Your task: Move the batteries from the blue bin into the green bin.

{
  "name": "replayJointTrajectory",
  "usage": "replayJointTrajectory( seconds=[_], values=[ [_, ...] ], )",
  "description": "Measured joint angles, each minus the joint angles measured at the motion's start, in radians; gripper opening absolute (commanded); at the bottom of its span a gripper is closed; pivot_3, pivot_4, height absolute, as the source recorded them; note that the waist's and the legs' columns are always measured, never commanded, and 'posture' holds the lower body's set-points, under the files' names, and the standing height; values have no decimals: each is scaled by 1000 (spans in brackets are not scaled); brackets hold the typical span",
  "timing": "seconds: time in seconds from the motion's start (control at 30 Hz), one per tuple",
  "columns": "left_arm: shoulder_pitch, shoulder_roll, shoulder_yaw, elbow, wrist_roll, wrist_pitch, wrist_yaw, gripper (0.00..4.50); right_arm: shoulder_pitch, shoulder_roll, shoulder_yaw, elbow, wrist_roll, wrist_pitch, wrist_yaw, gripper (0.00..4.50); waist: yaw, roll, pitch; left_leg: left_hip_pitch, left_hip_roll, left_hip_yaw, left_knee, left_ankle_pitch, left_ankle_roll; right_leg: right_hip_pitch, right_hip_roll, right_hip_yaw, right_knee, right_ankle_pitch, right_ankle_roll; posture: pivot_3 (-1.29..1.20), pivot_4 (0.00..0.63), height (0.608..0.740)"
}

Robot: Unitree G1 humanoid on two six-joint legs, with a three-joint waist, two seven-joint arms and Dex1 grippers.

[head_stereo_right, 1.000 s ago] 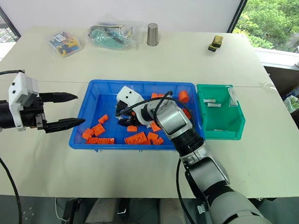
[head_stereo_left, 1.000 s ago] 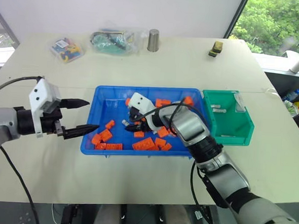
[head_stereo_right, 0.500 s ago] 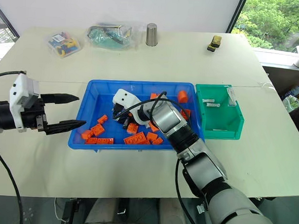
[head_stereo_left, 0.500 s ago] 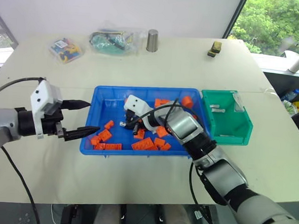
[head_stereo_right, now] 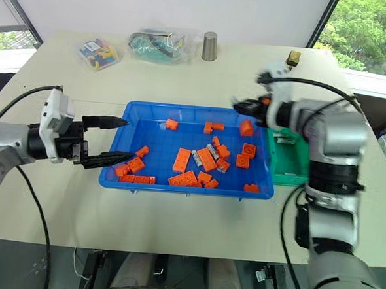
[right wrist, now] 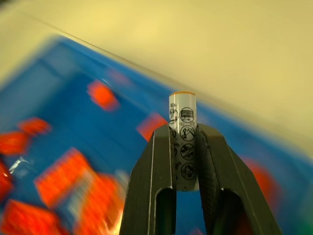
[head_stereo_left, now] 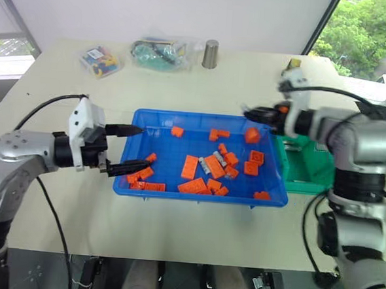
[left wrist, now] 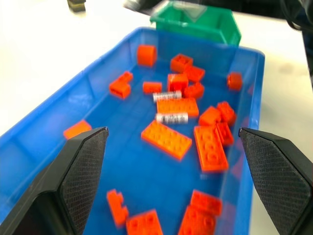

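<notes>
Progress: Roughly midway, I judged. One battery (right wrist: 183, 142) was up in my right gripper (right wrist: 182, 147), and two batteries (left wrist: 171, 118) lay in the blue bin (head_stereo_left: 141, 184) among the orange bricks (head_stereo_left: 190, 166), near its middle.

Done: The green bin (head_stereo_left: 305, 181) already held some batteries, though my right arm covered much of it.

Left: The carried battery had to go over the green bin and drop; then the two on the blue floor needed fetching, by my reckoning.

Right jaws: Clamped on the battery, one finger on each side of its printed wrap, its orange-rimmed end poking out past the tips.

Right gripper place: Above the blue bin's far right corner, next to the green bin that stood against the blue bin's right wall.

Left jaws: Wide apart and holding nothing.

Left gripper (head_stereo_left: 128, 148) place: At the blue bin's left wall, both tips reaching just over the rim, close to the bricks in the near left corner.

Table (head_stereo_left: 249, 82): Carried both bins near its middle.
</notes>
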Motion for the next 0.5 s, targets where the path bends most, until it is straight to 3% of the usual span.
replayJointTrajectory(
  seconds=[0.1,0.2,0.43,0.5],
  values=[
    [-56,-24,-42,26,19,-21,-9,4500,105,-105,-59,-32,10,7,-20,77,0,0,0,0,1,0,1,0,0,0,5,1,0,0,0,0,150,739],
    [-92,-36,-76,59,39,-38,-25,4500,149,-142,-121,-43,30,18,-39,77,-6,0,0,1,2,2,3,0,1,1,9,4,1,0,0,0,150,739],
    [-130,-66,-119,105,75,-61,-41,4500,211,-142,-132,-66,74,-1,-85,3354,-3,0,0,0,3,1,5,-1,1,1,11,5,1,0,0,0,150,739],
    [-144,-70,-120,105,76,-61,-41,4500,184,-161,-93,-31,76,-56,-77,3354,-2,0,0,0,3,1,8,-1,2,1,11,5,2,0,0,0,150,739]
  ],
)
